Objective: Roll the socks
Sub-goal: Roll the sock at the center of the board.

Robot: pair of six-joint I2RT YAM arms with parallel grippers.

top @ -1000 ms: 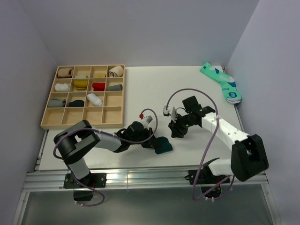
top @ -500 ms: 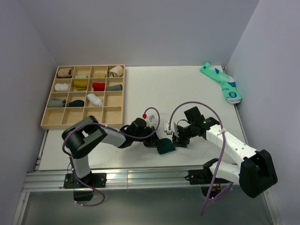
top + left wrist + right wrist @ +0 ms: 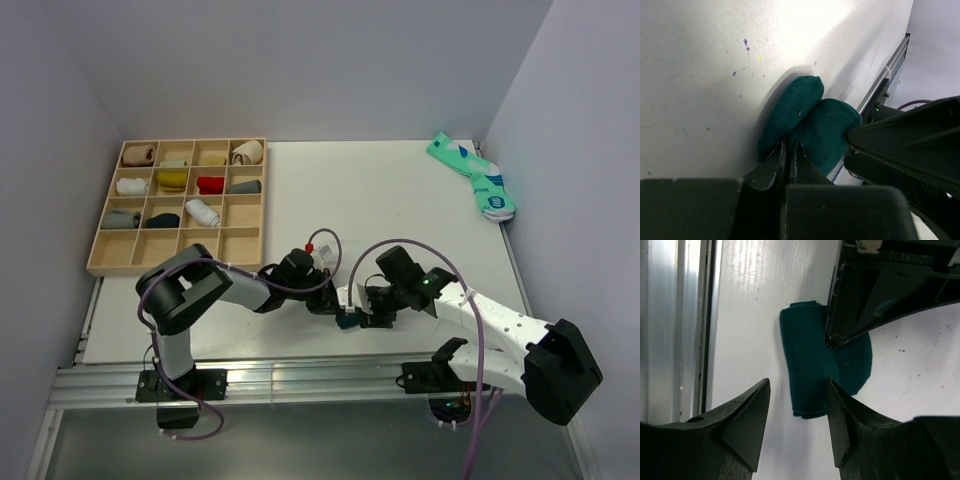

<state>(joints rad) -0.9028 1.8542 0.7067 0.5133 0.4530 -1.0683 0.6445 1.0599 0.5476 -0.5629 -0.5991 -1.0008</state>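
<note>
Left gripper pinches the dark green sock; right gripper, open, straddles it.

The left arm lies low, running from the lower left of the top view toward bottom centre. The left gripper has its fingers pressed together. The right arm reaches leftward from the lower right, wrist angled down. The right gripper has its fingers spread wide, just beside the left one's tip.
</note>
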